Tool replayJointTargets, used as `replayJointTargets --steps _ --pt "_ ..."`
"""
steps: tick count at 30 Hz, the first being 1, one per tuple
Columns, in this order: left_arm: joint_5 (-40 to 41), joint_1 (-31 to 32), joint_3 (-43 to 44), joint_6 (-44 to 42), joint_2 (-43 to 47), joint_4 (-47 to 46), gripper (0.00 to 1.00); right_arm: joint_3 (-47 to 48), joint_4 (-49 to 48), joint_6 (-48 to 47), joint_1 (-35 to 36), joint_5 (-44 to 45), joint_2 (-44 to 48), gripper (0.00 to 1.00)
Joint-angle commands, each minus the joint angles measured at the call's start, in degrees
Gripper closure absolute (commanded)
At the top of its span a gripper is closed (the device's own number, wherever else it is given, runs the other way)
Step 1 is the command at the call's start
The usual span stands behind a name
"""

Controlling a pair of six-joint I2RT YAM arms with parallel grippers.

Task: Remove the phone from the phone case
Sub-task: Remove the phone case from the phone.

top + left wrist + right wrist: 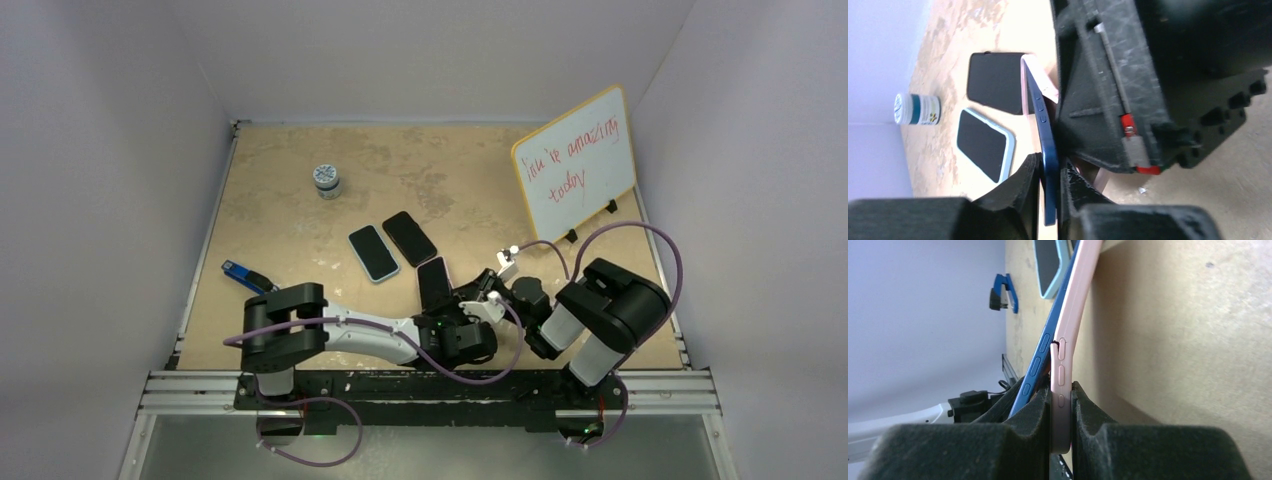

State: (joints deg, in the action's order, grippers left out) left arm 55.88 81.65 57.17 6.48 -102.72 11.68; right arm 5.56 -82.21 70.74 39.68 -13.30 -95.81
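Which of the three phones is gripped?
The dark-blue phone, partly out of its pink case. The light-blue-rimmed phone and black one lie flat, untouched.

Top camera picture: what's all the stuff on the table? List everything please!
dark blue phone: one, blue, held on edge by the left gripper
soft pink phone case: one, pink, held by the right gripper
phone in light blue case: one, black screen, mid-table
black phone-shaped slab: one, black, beside it
small round jar: one, white and teal, back left
small blue clip-like thing: one, blue, left edge
yellow-framed whiteboard: one, red writing, far right
tan table: one, tan, underneath
left gripper: one, black, shut
right gripper: one, black, shut
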Motion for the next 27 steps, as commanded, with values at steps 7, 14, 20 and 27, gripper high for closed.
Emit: replayJointTargets --steps 7,14,20,27 --pt "-1.98 3.75 1.56 4.34 9.82 5.13 1.00 1.18 -3.23 -1.84 0.31 4.07 8.49 1.00" --pt "-1.26 6.16 3.38 6.74 15.85 9.72 1.00 0.83 8.09 -4.55 0.28 8.46 16.83 1.00" --pt "-2.70 6.16 1.11 6.97 25.74 9.26 1.00 1.84 27.60 -9.40 0.23 14.54 29.04 1.00" --pt "-11.83 6.16 -4.27 5.56 37.81 0.89 1.00 2.48 42.50 -13.90 0.22 24.54 40.76 1.00"
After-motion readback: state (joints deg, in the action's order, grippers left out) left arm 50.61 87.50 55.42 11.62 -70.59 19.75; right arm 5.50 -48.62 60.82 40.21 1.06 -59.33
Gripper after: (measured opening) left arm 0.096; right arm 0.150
